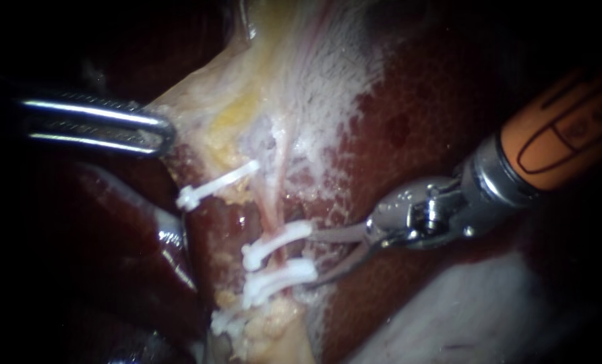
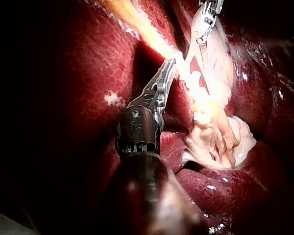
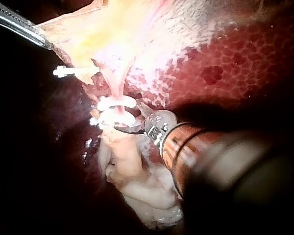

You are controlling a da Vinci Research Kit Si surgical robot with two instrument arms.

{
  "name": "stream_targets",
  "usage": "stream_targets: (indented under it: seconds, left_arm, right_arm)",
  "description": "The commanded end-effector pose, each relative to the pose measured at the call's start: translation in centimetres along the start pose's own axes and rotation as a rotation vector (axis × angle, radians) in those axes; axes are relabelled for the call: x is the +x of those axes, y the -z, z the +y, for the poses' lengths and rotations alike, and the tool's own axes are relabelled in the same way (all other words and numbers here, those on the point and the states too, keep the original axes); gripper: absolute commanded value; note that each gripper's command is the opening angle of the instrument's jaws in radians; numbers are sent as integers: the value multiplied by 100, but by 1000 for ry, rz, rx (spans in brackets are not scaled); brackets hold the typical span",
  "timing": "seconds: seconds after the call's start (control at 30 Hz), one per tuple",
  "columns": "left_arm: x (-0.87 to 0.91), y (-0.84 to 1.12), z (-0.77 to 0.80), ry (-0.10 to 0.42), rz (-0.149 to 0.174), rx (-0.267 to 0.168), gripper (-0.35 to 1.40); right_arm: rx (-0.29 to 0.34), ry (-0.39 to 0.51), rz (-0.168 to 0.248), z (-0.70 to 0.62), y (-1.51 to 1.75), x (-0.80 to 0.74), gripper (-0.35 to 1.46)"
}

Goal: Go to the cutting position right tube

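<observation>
A thin pink tube [image 1: 272, 210] runs down through pale fatty tissue over the dark liver [image 1: 415, 121]. Two white clips [image 1: 277, 243] [image 1: 278, 276] cross it close together, and a third clip [image 1: 216, 183] sits higher to the left. My right instrument [image 1: 312, 259], on an orange shaft, has two curved blades open. Their tips lie just right of the two clips, short of the tube. In the right wrist view the blades [image 3: 129, 120] reach the same clips [image 3: 115, 103]. My left instrument [image 1: 162, 133] is shut on the pale tissue edge [image 1: 199, 108] and holds it taut.
A further white clip [image 1: 226, 322] lies low beside yellowish fat [image 1: 274, 330]. Dark liver lobes [image 1: 112, 222] surround the field. In the left wrist view my left instrument [image 2: 165, 73] holds the pale strand, and the right instrument [image 2: 204, 29] is ahead of it.
</observation>
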Motion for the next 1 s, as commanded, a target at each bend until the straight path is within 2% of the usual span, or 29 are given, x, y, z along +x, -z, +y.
stream_targets:
  seconds: [0.03,0.47,1.0]
  left_arm:
    - [0,0,0,0,0,0,-35]
    - [0,-1,-1,0,0,-1,-35]
    - [-1,-4,-3,0,0,-5,-35]
  right_arm:
    - [-5,0,2,0,-1,1,51]
    - [-10,-10,4,4,-18,7,26]
    - [-12,-5,5,8,-34,13,23]
